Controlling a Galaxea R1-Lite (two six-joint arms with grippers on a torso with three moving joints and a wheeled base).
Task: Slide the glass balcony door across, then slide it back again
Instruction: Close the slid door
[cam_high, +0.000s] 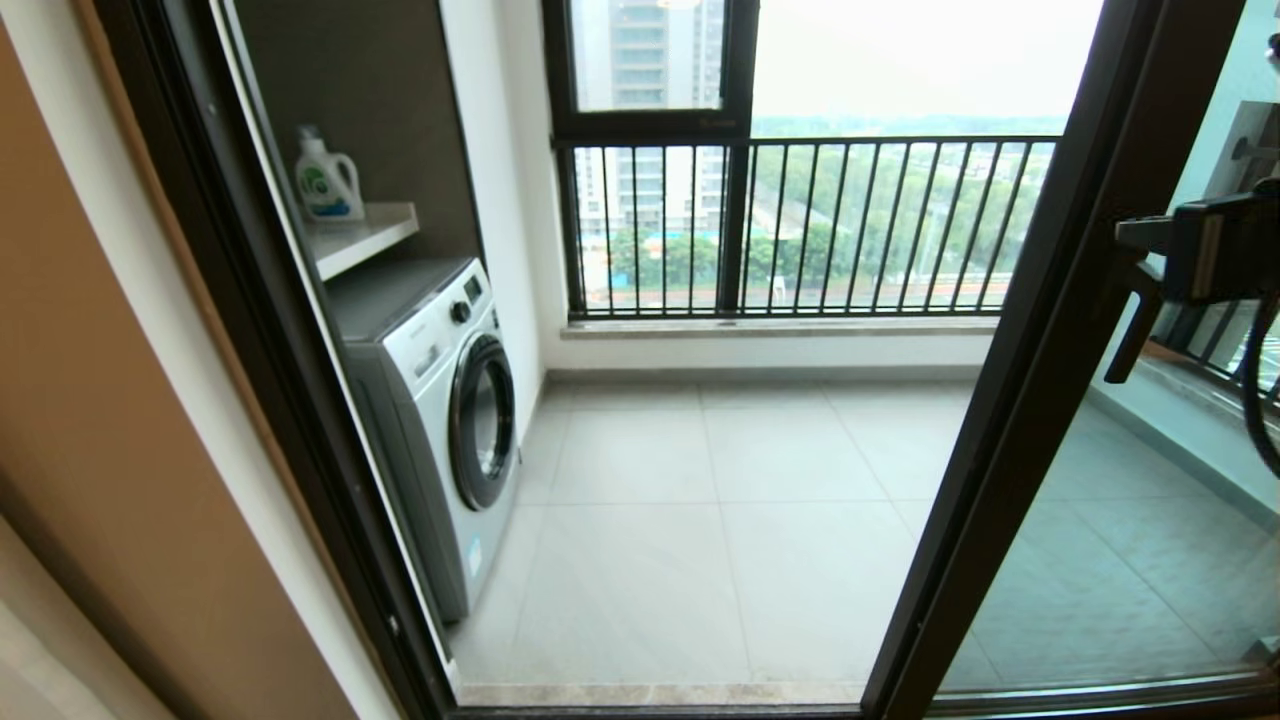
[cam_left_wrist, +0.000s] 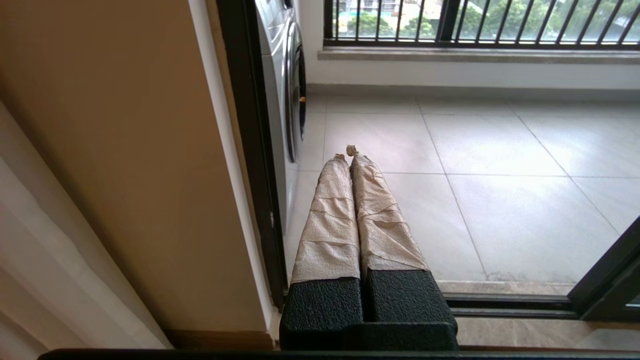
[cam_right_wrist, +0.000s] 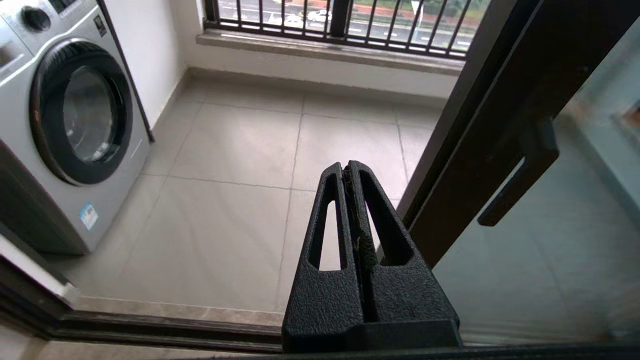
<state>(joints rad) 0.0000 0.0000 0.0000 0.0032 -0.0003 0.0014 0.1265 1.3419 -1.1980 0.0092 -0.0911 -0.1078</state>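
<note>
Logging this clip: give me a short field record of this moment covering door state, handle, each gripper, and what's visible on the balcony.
door: glass balcony door slid to the right, doorway open
handle: black bar handle on the door's upright edge, ungripped
right gripper: right gripper shut, empty, beside the door frame, left of the handle
left gripper: left gripper shut, empty, low by the left door jamb
balcony: washing machine, detergent bottle on a shelf, railing

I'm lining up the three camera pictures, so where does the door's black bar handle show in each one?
Head view: bar handle at the right edge, on the glass balcony door frame, below the dark arm hardware.
Left wrist view: not in it.
Right wrist view: bar handle right of the shut right gripper.
Shared landmark: washing machine, visible in all three.
</note>
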